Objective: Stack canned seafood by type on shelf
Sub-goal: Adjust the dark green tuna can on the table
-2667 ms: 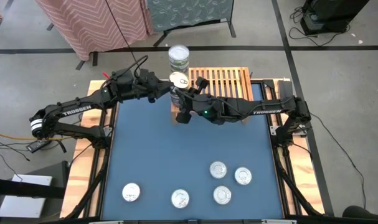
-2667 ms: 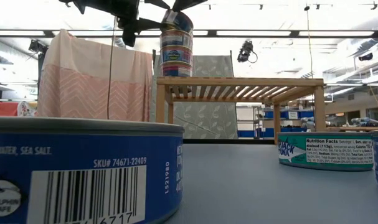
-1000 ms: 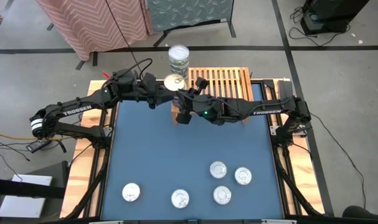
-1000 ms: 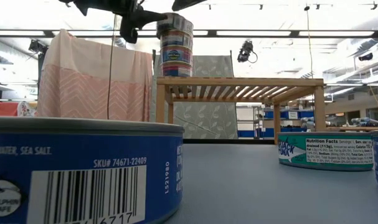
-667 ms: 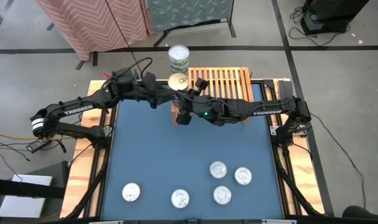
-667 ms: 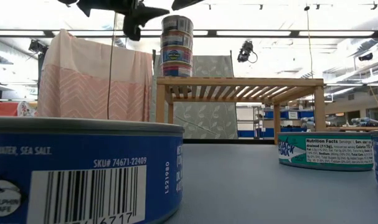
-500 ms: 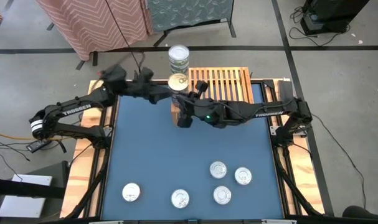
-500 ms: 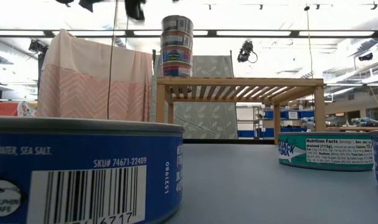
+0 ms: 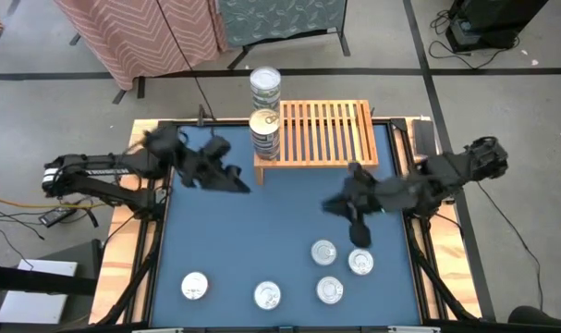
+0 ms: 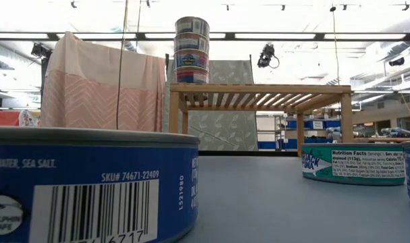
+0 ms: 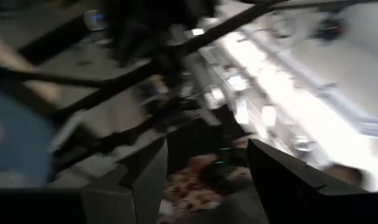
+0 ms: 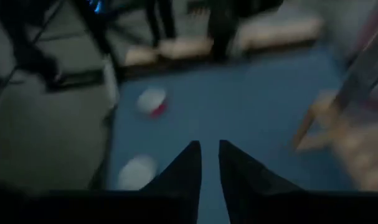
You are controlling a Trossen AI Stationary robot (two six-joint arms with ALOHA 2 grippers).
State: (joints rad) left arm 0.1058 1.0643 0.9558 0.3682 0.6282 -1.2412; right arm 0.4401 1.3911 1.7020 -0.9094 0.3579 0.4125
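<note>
Shelf (image 9: pixel 322 129) stood at the table's far edge. A stack of cans (image 9: pixel 264 134) sat on the shelf's left end, a second stack (image 9: pixel 265 88) just behind the first. Left gripper (image 9: pixel 232 178) hung over the blue mat left of the shelf, fingers apart, holding nothing. Right gripper (image 9: pixel 334 204) hung in front of the shelf, fingers nearly closed, empty. Five loose cans (image 9: pixel 323 252) lay well in front of the shelf near the table's front edge.

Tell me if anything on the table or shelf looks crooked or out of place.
Nothing stands out. The can stacks stand straight on the shelf at its left end, and five loose cans sit flat on the blue table.
</note>
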